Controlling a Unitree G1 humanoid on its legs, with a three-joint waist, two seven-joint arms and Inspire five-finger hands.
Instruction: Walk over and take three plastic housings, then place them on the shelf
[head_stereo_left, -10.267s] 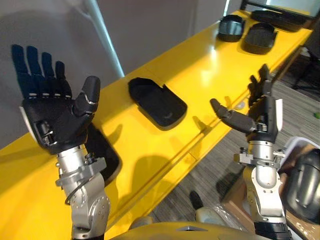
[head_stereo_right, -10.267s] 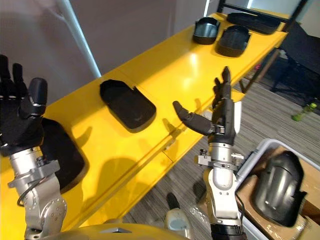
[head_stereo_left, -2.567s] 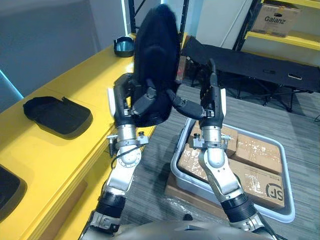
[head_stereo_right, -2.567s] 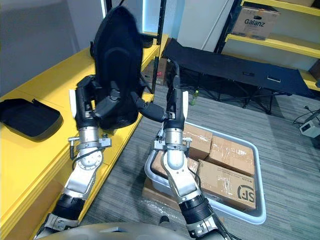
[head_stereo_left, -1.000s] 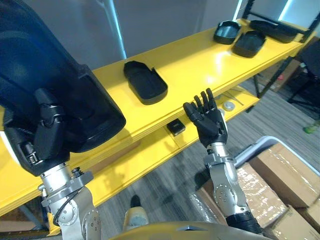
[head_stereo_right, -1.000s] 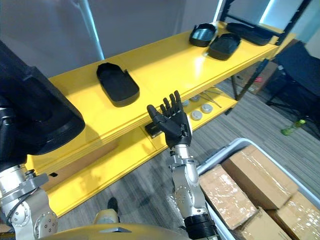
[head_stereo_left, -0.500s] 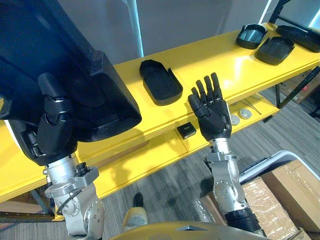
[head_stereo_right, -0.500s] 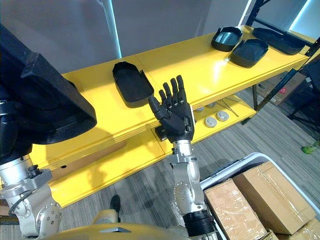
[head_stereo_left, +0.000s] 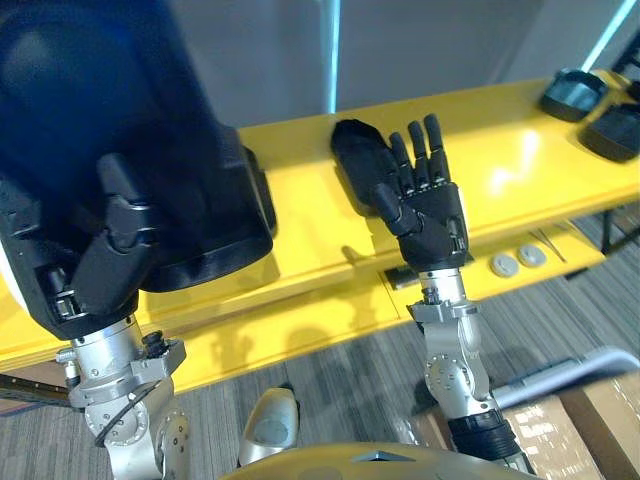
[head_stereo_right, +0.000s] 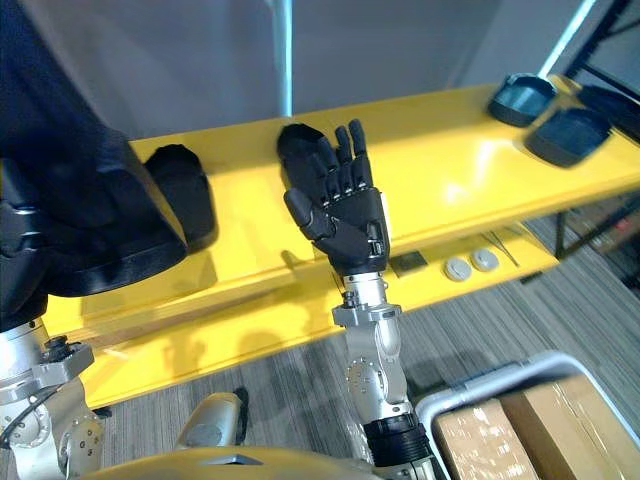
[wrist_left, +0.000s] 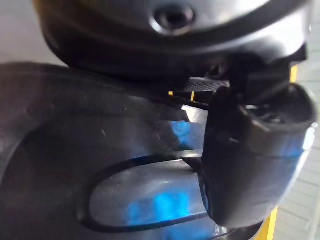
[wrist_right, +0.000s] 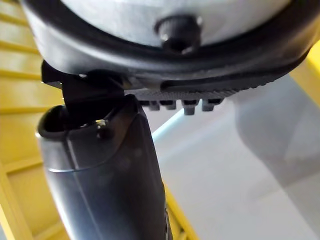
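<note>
A large black plastic housing (head_stereo_left: 110, 130) is raised at the left, and my left hand (head_stereo_left: 90, 275) is shut on its lower edge with the thumb (wrist_left: 250, 160) pressed on its glossy face (wrist_left: 100, 150). My right hand (head_stereo_left: 432, 215) is held up open and empty, palm toward me, in front of the yellow shelf (head_stereo_left: 510, 175). On the shelf lie a second black housing (head_stereo_right: 182, 190) partly behind the held one, and a third (head_stereo_left: 357, 160) partly behind my right hand's fingers.
Two more dark housings (head_stereo_right: 520, 97) (head_stereo_right: 570, 135) sit at the shelf's far right. The lower shelf level carries round white discs (head_stereo_left: 505, 265) and a small black box (head_stereo_right: 410, 263). A grey bin (head_stereo_right: 470, 390) with cardboard boxes stands on the floor at lower right.
The whole view has swung, so the shelf now runs squarely across it. Both hands keep their posture: the left still grips the housing and the right stays raised open.
</note>
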